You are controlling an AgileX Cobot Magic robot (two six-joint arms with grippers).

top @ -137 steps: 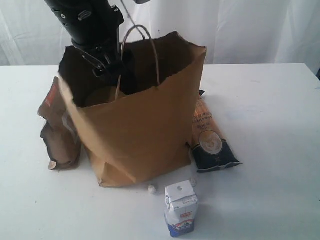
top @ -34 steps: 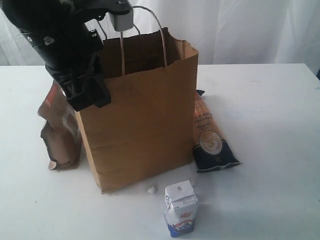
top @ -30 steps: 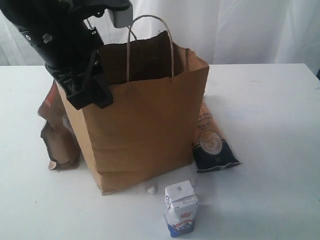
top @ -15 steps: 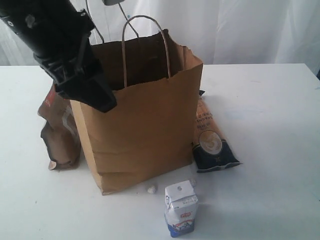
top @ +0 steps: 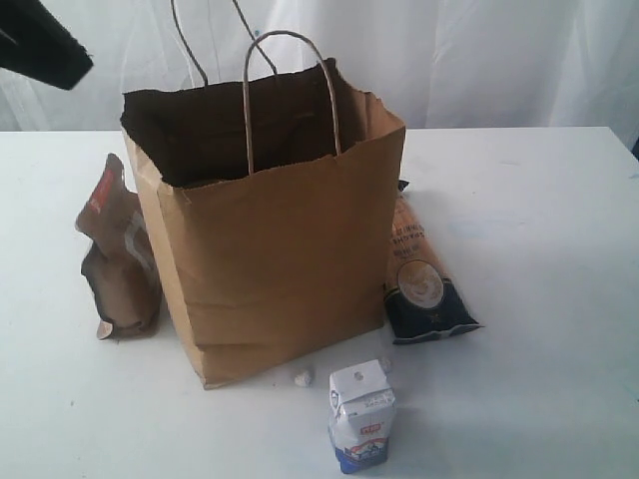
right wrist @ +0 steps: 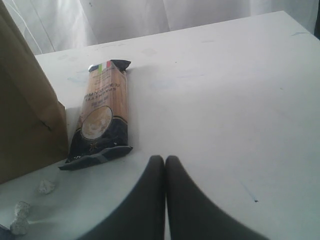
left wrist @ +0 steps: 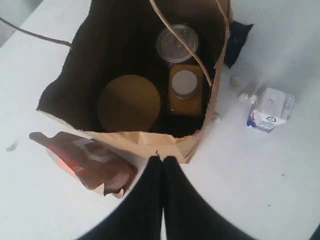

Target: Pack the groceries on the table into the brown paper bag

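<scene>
The brown paper bag (top: 280, 249) stands open on the white table (top: 539, 249). Inside it, in the left wrist view, are a gold-lidded jar (left wrist: 129, 102), a silver-lidded can (left wrist: 176, 45) and a white-capped yellow bottle (left wrist: 185, 87). The dark-brown pouch (top: 118, 259) leans at the bag's left. An orange-navy packet (top: 419, 274) lies at its right, and the white-blue carton (top: 361, 414) stands in front. My left gripper (left wrist: 162, 159) is shut and empty, high over the bag's rim (left wrist: 150, 142). My right gripper (right wrist: 165, 160) is shut and empty above bare table near the packet (right wrist: 100, 115).
A black part of the left arm (top: 40, 45) shows in the top left corner of the exterior view. Small white crumpled bits (top: 302, 377) lie by the bag's front corner. A white curtain hangs behind the table.
The left arm has lifted up and to the left, away from the bag's left rim, and has nearly left the exterior view. The bag stands open on its own.
</scene>
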